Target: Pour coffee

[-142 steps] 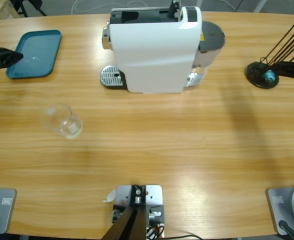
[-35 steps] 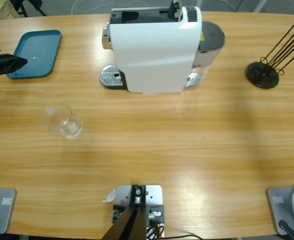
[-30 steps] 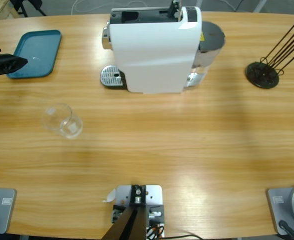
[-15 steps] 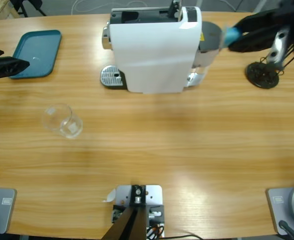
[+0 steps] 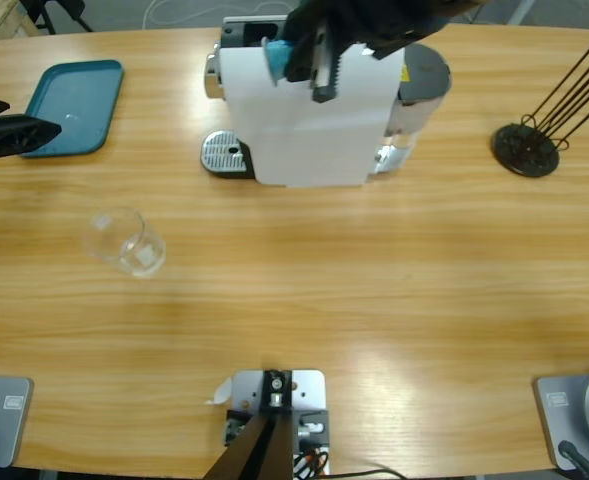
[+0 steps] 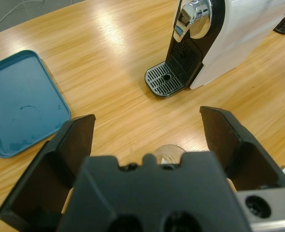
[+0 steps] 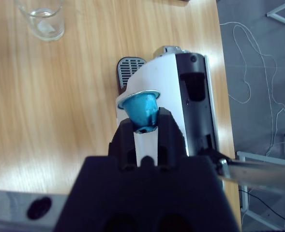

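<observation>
Right gripper [image 7: 143, 126] clenched on a blue capsule [image 7: 142, 109], over the white coffee machine [image 5: 309, 120] at 12 o'clock of the table [image 5: 374, 300], capsule slot [image 7: 196, 87] just beside, at 3 o'clock of the capsule in the right wrist view; left gripper [image 6: 147, 140] spread wide and empty at the 9 o'clock edge, near the teal tray [image 5: 69, 108]. Empty glass [image 5: 124, 240] at 8 o'clock, well apart from the drip grate [image 5: 224, 155]; no coffee visible anywhere. Judged early: capsule not yet loaded, glass not yet under the spout, brewing and pouring all outstanding.
</observation>
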Action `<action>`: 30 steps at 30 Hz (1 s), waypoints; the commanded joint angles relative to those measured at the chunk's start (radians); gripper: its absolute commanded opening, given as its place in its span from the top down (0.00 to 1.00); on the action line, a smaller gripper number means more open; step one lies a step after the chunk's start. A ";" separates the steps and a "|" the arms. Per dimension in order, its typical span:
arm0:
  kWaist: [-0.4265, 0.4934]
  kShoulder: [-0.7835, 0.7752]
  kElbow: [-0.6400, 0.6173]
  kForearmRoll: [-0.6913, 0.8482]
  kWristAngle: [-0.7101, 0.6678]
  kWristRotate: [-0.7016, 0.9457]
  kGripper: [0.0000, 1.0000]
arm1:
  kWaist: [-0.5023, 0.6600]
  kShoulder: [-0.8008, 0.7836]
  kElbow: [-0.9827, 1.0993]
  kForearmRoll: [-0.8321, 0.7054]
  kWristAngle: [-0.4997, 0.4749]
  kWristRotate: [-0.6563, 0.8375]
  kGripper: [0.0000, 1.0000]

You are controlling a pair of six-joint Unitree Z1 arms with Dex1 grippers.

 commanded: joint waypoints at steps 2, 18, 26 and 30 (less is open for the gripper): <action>0.002 0.027 0.037 -0.014 -0.011 -0.003 0.07 | -0.046 0.102 -0.033 -0.109 -0.010 -0.026 1.00; 0.002 0.037 0.039 -0.017 -0.011 -0.003 0.07 | -0.075 0.191 -0.102 -0.109 -0.001 -0.044 1.00; 0.002 0.037 0.039 -0.017 -0.011 -0.003 0.07 | -0.087 0.202 -0.113 -0.115 -0.016 -0.044 1.00; 0.002 0.036 0.039 -0.017 -0.011 -0.003 0.07 | -0.091 0.202 -0.109 -0.115 -0.021 -0.044 1.00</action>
